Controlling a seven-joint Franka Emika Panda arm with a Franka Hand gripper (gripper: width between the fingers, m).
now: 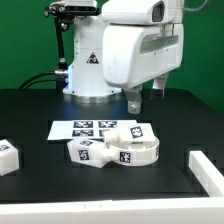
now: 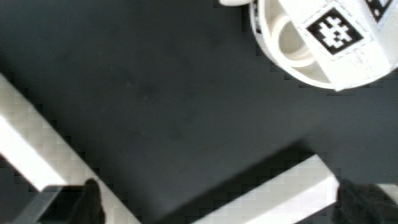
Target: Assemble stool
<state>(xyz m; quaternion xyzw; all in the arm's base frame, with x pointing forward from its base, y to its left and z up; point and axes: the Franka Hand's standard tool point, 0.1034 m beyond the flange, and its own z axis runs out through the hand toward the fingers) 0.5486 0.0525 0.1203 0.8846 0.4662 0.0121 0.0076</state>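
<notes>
The round white stool seat (image 1: 133, 153) lies on the black table in front of the marker board (image 1: 88, 128), tags on its rim. It also shows in the wrist view (image 2: 324, 38), under a leg with its tag up. One chunky white leg (image 1: 84, 150) lies against the seat on the exterior view's left. Another leg (image 1: 134, 132) lies on top of the seat. A third white block (image 1: 8, 156) lies at the exterior view's far left. My gripper (image 1: 146, 97) hangs above the table to the right of the seat, touching nothing. In the wrist view my gripper (image 2: 221, 202) is open and empty, with dark fingertips (image 2: 68, 203) at the frame edge.
A white angled bracket (image 1: 207, 172) lies on the table at the exterior view's right, and its white bands (image 2: 39, 135) cross the wrist view. The robot's base (image 1: 90, 70) stands behind the marker board. Black cables run at the back left.
</notes>
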